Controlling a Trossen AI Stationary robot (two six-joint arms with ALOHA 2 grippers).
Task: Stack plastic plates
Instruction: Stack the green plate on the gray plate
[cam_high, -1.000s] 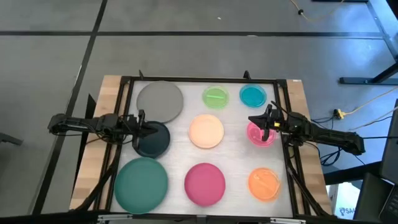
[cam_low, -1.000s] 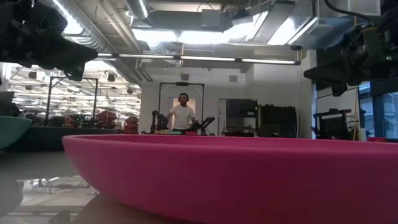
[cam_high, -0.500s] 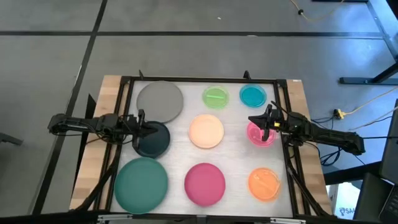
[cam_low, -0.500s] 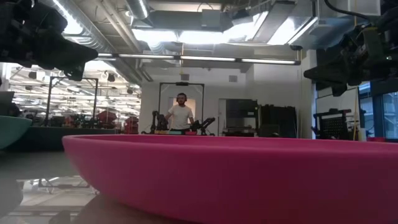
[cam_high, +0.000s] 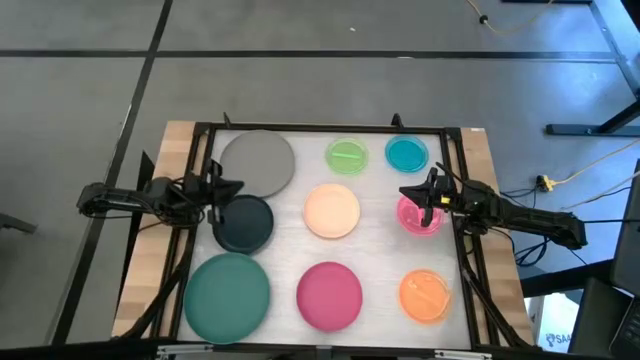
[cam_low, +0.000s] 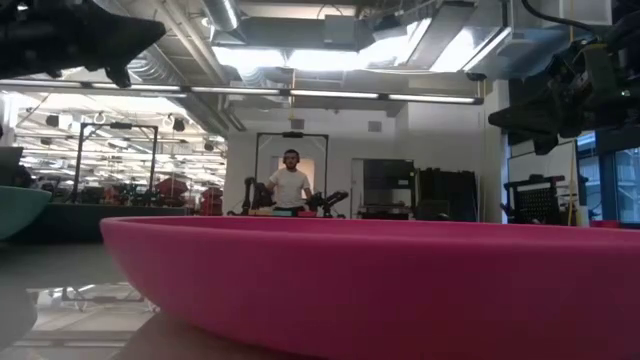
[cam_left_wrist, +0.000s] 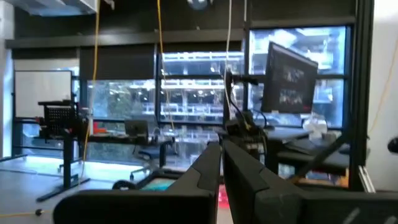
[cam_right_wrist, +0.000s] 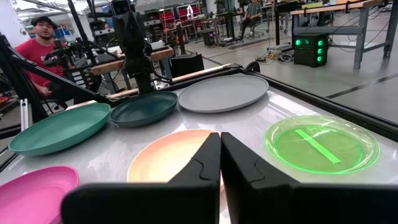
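My left gripper (cam_high: 232, 187) is closed on nothing, poised above the gap between the grey plate (cam_high: 257, 162) and the black plate (cam_high: 244, 223). The black plate lies just below it, nearer to this arm than to the other. My right gripper (cam_high: 410, 192), also closed and empty, hangs over the pink plate (cam_high: 419, 215). No plate is stacked yet. Judgement: a round plate has no long axis; the left takes the black rim.

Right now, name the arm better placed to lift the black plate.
Left. Its hand is shut above the gap between the grey and black plates, while the right hand, also shut, hangs over the pink plate.
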